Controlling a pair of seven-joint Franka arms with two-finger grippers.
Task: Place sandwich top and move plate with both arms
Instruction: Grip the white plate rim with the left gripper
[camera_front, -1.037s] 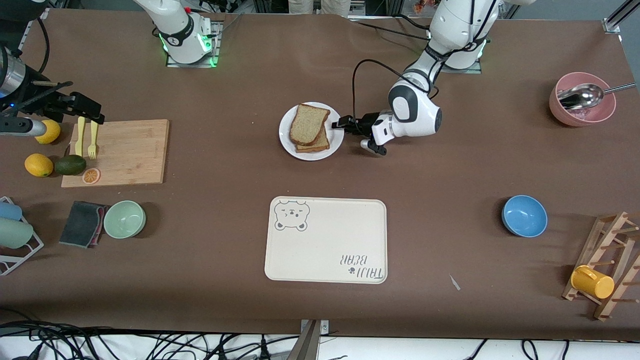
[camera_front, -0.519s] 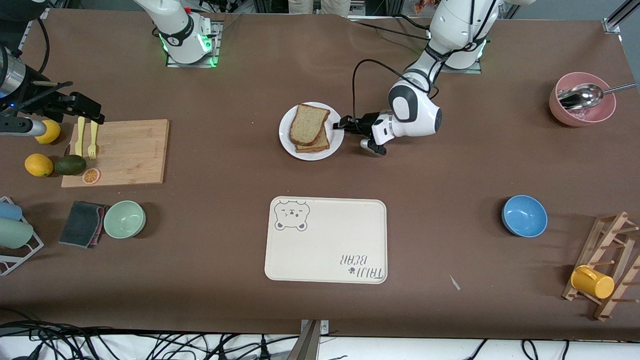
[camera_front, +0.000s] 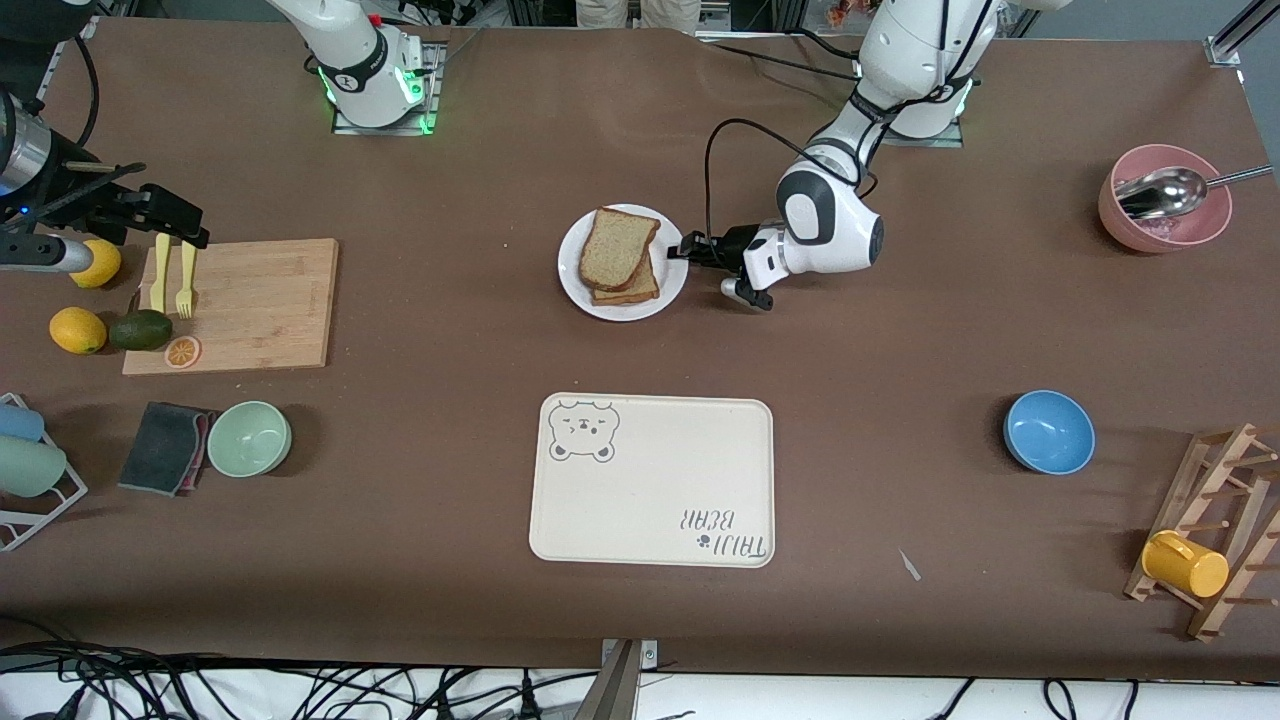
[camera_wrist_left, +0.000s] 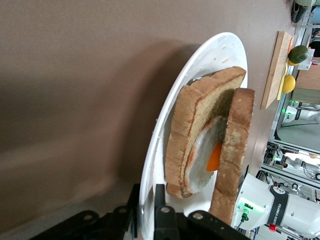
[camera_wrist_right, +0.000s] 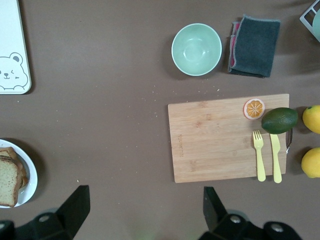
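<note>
The white plate (camera_front: 575, 283) lies mid-table, farther from the front camera than the tray. On it the sandwich top (camera_front: 618, 247), a plain brown slice, rests slightly askew on a lower slice (camera_front: 630, 291). In the left wrist view the sandwich top (camera_wrist_left: 235, 150) leans over a fried egg (camera_wrist_left: 215, 157) on the lower slice. My left gripper (camera_front: 685, 246) is low at the plate's edge toward the left arm's end. It (camera_wrist_left: 147, 192) is closing on the plate (camera_wrist_left: 220, 55), one finger on each side of the rim. My right gripper (camera_wrist_right: 145, 196) hangs open high over bare table.
A cream bear tray (camera_front: 652, 480) lies nearer the front camera than the plate. Toward the right arm's end are a wooden board (camera_front: 235, 305) with yellow cutlery, fruit, a green bowl (camera_front: 249, 438) and a cloth. A blue bowl (camera_front: 1048, 431), pink bowl (camera_front: 1164, 198) and mug rack (camera_front: 1215, 530) stand toward the left arm's end.
The left gripper's fingers have closed in on the plate's rim. The plate, the bread and the right arm have not visibly moved.
</note>
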